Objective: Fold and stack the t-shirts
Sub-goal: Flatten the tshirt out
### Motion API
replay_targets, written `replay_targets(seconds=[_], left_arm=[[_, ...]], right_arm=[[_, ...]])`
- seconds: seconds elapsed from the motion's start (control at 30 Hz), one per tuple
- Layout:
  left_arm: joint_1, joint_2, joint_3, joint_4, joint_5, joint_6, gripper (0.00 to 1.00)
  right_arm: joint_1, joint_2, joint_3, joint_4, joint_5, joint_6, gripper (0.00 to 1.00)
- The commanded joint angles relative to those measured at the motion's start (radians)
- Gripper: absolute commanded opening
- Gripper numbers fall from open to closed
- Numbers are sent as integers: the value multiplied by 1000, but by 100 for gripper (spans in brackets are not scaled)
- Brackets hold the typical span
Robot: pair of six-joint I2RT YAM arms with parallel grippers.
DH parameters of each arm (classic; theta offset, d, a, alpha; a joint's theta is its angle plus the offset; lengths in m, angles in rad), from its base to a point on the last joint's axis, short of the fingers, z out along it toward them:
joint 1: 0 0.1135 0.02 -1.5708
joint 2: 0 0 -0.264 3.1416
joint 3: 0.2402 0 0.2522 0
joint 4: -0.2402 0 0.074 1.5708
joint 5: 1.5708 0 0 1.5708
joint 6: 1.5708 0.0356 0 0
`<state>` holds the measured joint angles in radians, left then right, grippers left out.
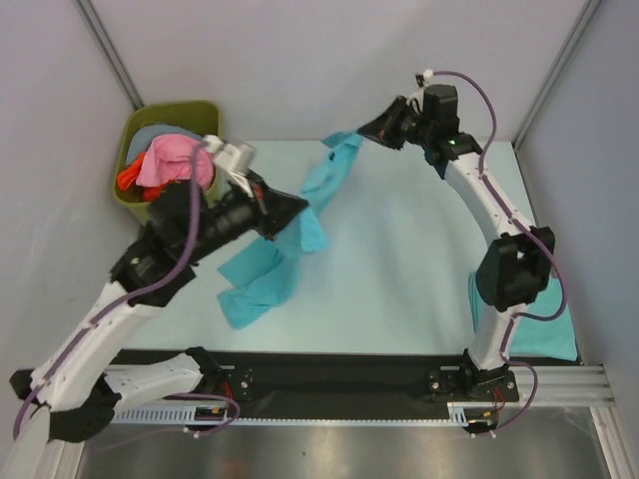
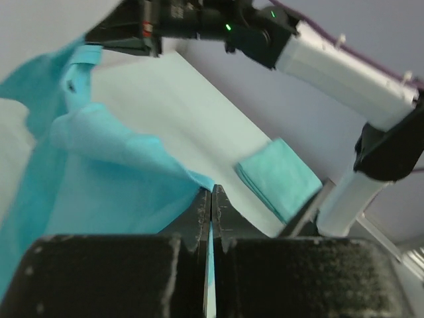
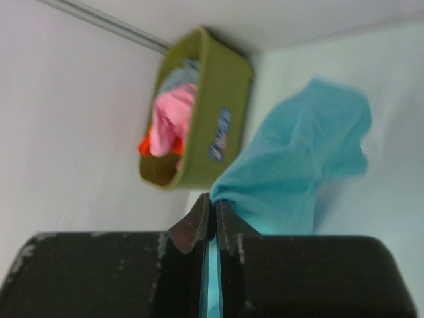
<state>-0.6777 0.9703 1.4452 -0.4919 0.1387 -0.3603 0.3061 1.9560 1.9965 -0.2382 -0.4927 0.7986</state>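
A turquoise t-shirt [image 1: 300, 215] hangs stretched between my two grippers above the table, its lower part trailing onto the table at the left centre. My left gripper [image 1: 300, 207] is shut on one edge of the shirt [image 2: 99, 179]. My right gripper [image 1: 364, 132] is shut on the far upper edge of the shirt [image 3: 298, 165], at the back of the table. A folded teal t-shirt [image 1: 544, 334] lies at the near right edge, partly behind my right arm; it also shows in the left wrist view [image 2: 278, 175].
An olive-green bin [image 1: 135, 135] with pink, orange and blue clothes stands at the back left corner; it also shows in the right wrist view [image 3: 218, 126]. Grey walls enclose the pale table [image 1: 409, 269] on the left, back and right.
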Motion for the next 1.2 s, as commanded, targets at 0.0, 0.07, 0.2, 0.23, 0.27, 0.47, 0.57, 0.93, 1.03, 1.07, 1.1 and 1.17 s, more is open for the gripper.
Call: replay_targets(seconds=[0.0, 0.07, 0.2, 0.23, 0.27, 0.47, 0.57, 0.93, 1.03, 1.07, 1.1, 1.17], left_arm=[[-167, 19, -112, 191, -34, -45, 0], [-213, 69, -225, 240, -4, -83, 0], [-284, 247, -229, 253, 74, -75, 0], [-299, 287, -198, 251, 82, -62, 0], [-313, 329, -181, 268, 131, -59, 0], [-353, 634, 55, 193, 208, -52, 35], [-335, 588, 74, 87, 75, -20, 78], [64, 344, -250, -123, 9, -60, 79], [76, 415, -250, -200, -179, 10, 90], [90, 435, -262, -211, -265, 15, 94], [110, 474, -279, -212, -277, 30, 96], [185, 504, -336, -202, -280, 31, 96]], right_arm=[[-67, -231, -244, 8, -1, -65, 0], [-125, -290, -351, -15, 3, -93, 2], [-237, -365, -542, -87, 20, -148, 1], [-252, -374, -559, -102, 29, -166, 1], [-263, -373, -571, -128, 39, -215, 2], [-334, -267, -512, -379, 250, -386, 29], [-354, -226, -463, -520, 325, -438, 45], [-49, -379, -587, -587, 448, -452, 66], [4, -378, -683, -583, 441, -404, 67], [2, -382, -712, -573, 434, -406, 67], [2, -388, -738, -567, 419, -414, 70], [1, -401, -801, -549, 373, -430, 72]])
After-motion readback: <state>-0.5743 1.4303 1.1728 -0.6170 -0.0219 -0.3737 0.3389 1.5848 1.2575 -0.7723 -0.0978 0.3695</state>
